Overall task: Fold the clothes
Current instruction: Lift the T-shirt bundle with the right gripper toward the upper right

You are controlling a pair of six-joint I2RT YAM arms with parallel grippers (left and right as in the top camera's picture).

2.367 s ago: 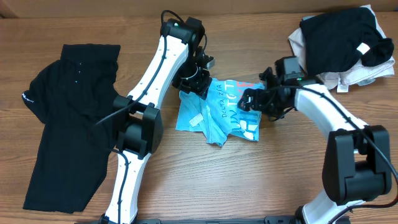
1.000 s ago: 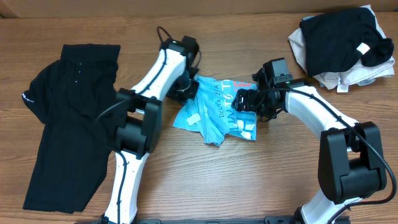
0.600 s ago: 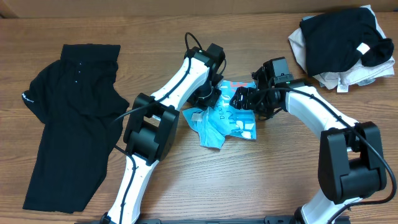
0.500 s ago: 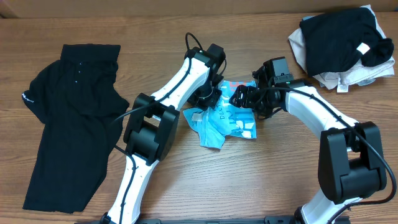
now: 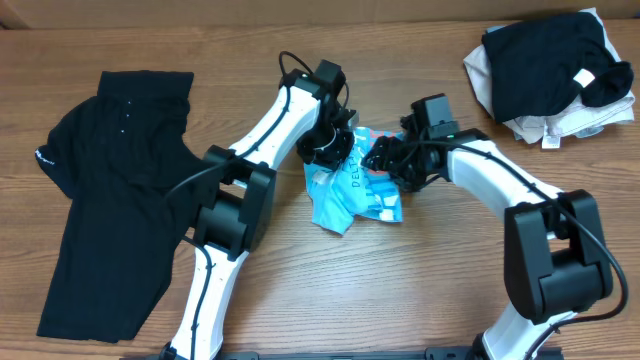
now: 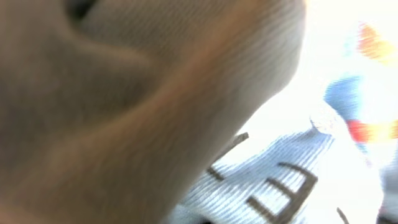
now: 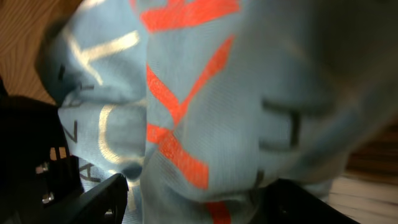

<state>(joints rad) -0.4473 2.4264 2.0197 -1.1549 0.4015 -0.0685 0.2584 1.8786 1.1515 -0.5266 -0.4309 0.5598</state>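
While the light blue T-shirt (image 5: 352, 192) lies bunched at the ctr of the table (image 5: 430, 290), we record as follows.

Overhead: the bunch's long axis runs approx. from the far side toward the robot, leaning a little left at the near end. Both grippers sit at the far end. The left gripper (image 5: 330, 150) touches the far-left corner and the right gripper (image 5: 386, 160) the far-right edge; the near end lies free on the wood. Neither arm is clearly nearer, as they flank the same end. A black garment (image 5: 110, 200) lies flat well to the left, and a pile of clothes (image 5: 545, 70) sits far right, both apart from the work.

Left wrist: cloth is pressed against the lens and blurred; only ribbed blue T-shirt (image 6: 273, 186) fabric w/ dark letters reads. No jaws visible here. We take them as clenched and judge that they pinch the shirt's corner.

Right wrist: the T-shirt (image 7: 205, 93) fills the view, w/ orange-red strokes across it. Dark fingers (image 7: 305, 202) show low at either side, standing apart w/ a fold bulging btwn them, i.e. released, not yet pinched.

Judgement: the coming move turns on the right gripper closing on the cloth, then the left letting go.
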